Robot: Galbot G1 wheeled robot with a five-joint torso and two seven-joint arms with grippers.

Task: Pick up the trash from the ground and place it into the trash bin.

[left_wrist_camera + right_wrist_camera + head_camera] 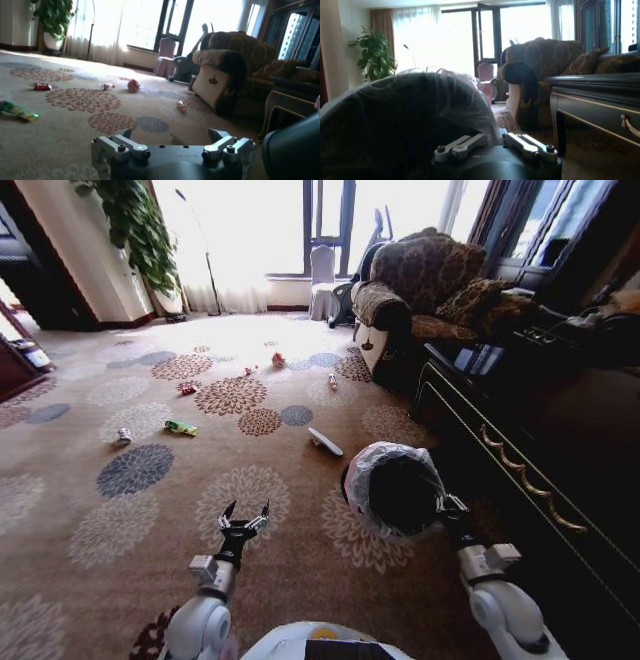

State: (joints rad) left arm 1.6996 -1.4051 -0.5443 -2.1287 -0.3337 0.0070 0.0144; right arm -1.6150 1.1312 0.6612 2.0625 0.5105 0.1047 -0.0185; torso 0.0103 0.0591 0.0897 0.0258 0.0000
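Nearest to me, the right tool [447, 507] is clamped on the rim of the bin [398, 492], its fingers pinched onto the edge where the plastic liner [445, 93] ruffles over. I judge the bin is held this way so it travels with the robot and stays within reach of each pickup. The bin is tipped with its mouth toward me, beside the dark cabinet [540, 450] on my right.

The left tool [244, 518] hangs low over the carpet [90, 510] with its fingers spread and nothing between them, apparently kept free as the picking hand.

All the trash lies farther out on the carpet, well apart from both tools. Closest is the flat white piece [324, 442], just beyond the bin. Next come the green packet [181, 427] and the silver can [124, 436] to the left. Beyond these are a red item [187, 389], a small bottle [333, 381] near the armchair [420, 295], and the red-white wad [278, 360].

Finding: no trash has been grasped yet; the robot must close in first.
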